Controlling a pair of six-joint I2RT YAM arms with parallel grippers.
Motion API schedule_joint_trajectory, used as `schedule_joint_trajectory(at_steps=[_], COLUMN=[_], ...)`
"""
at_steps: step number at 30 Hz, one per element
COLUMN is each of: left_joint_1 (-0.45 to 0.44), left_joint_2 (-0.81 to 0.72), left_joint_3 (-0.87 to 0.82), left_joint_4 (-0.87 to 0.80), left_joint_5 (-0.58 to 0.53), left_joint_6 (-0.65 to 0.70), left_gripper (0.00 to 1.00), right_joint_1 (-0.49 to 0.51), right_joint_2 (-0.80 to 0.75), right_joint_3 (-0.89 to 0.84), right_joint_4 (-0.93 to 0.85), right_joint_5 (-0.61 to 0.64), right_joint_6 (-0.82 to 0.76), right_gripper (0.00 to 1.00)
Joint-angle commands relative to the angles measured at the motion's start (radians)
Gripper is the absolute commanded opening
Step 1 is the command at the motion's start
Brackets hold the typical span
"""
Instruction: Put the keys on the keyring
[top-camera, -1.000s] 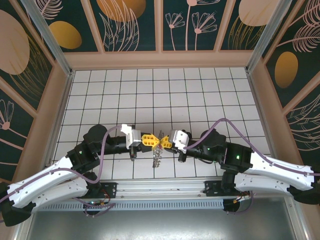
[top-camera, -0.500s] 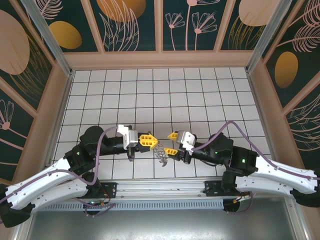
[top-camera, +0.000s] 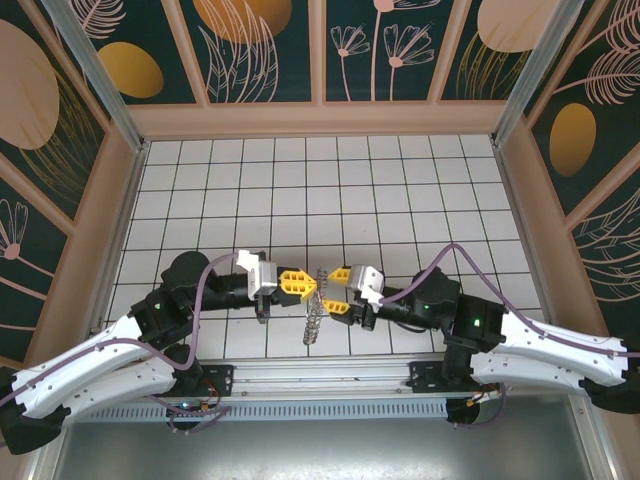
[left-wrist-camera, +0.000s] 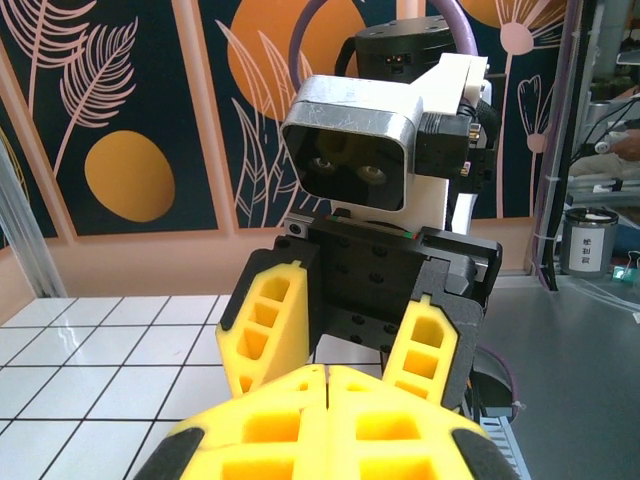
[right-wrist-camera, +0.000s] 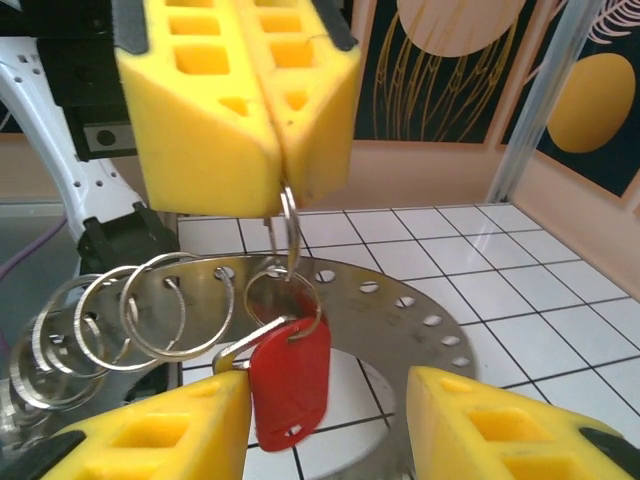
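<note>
so the white tiled bench (top-camera: 400, 200) was just the backdrop, everything was happening in the air near its front edge; the left fingers (right-wrist-camera: 200, 100) were clamped fully shut on a thin wire loop, I reckon to dangle the whole bunch where the other arm could reach it; the right fingers (right-wrist-camera: 500, 420) were partly open with nothing in them, one either side of the bunch; hanging there was the keyring (right-wrist-camera: 420, 310), the big grey disc with holes round its rim, couldn't tell if it touched the bench; a chain of split rings (right-wrist-camera: 130, 320) trailed off beside it; no real containers, the only "holder" was a small loop (right-wrist-camera: 283, 300) with the red key (right-wrist-camera: 290, 385) threaded on it, so the key looked hooked on to me
</note>
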Motion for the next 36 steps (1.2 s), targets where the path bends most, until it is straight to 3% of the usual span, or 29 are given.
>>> schedule_joint_trajectory(at_steps=[1,9,21,32,36], left_joint_1=[-0.001,-0.002,-0.001,-0.002,-0.002], left_joint_2=[-0.003,-0.016,-0.022,-0.040,-0.045], left_joint_3=[0.032,0.024,0.014,0.006,0.004], left_joint_4=[0.067,0.061,0.069,0.061,0.049], left_joint_5=[0.013,0.003,0.006,0.001,-0.007], left_joint_6=[0.000,-0.001,-0.006,-0.002,0.004], left_gripper=[0.00,0.00,0.00,0.00,0.00], right_joint_1=[0.001,0.001,0.001,-0.001,-0.001], right_joint_2=[0.014,0.012,0.051,0.046,0.028], right_joint_3=[-0.019,-0.047,-0.058,-0.050,-0.046], right_joint_4=[0.077,0.113,0.183,0.177,0.164], right_joint_5=[-0.058,-0.100,-0.048,-0.003,0.019], right_joint_6=[0.020,0.043,0.034,0.009,-0.003], right_gripper=[0.45,0.47,0.43,0.03,0.00])
